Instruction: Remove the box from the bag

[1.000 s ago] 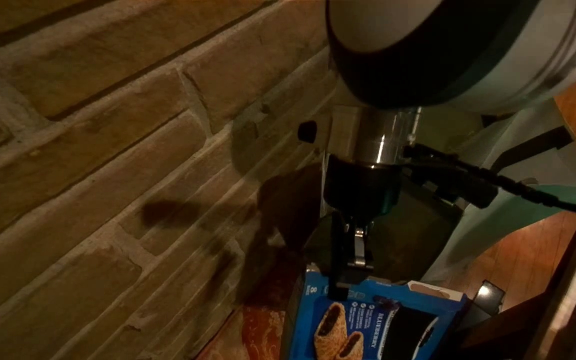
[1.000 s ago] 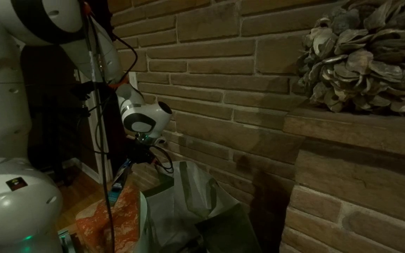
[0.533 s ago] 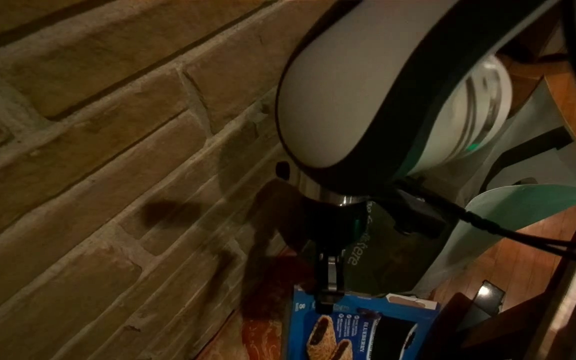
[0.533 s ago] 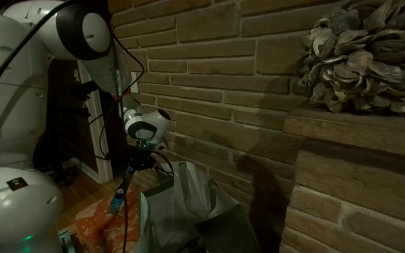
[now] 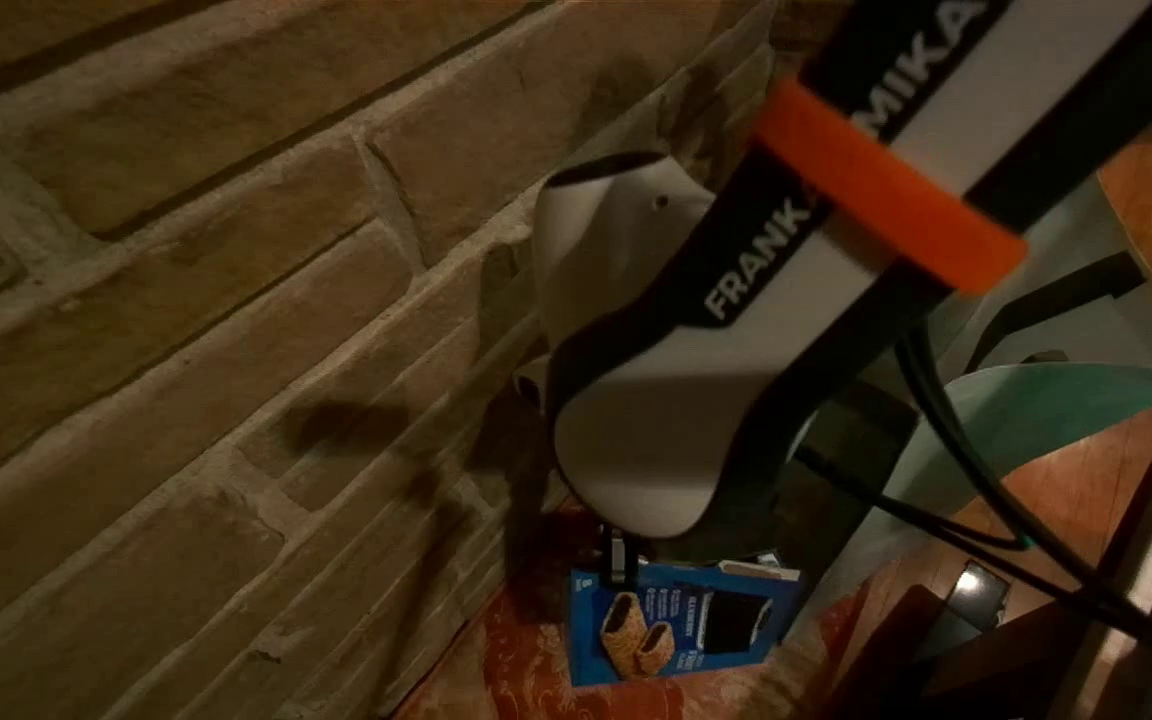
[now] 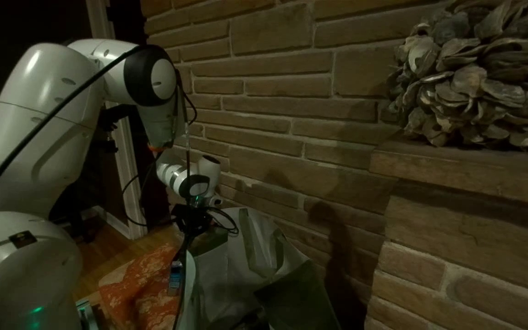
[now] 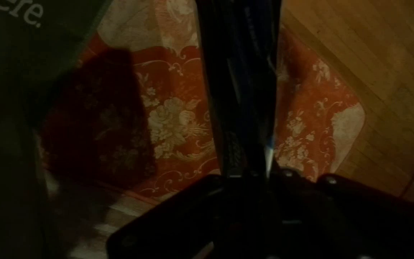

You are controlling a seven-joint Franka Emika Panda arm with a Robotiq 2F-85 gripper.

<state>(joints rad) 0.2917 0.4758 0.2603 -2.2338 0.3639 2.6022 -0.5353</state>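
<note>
Since half a second ago the blue box (image 5: pixel 681 625) has moved away from the camera in an exterior view, its printed face now wholly in frame, and the gripper (image 5: pixel 620 575) is clamped on its upper edge near one corner. Its long axis runs nearly level off to one side of the jaws, lettering turned sideways, while the wrist view shows it edge-on, over orange-red floral fabric (image 7: pixel 173 122). Beside the gripper stands the dark green bag (image 6: pixel 232 284), the box outside it, with wooden floor (image 7: pixel 390 79) and stone wall (image 5: pixel 236 330) beyond.
</note>
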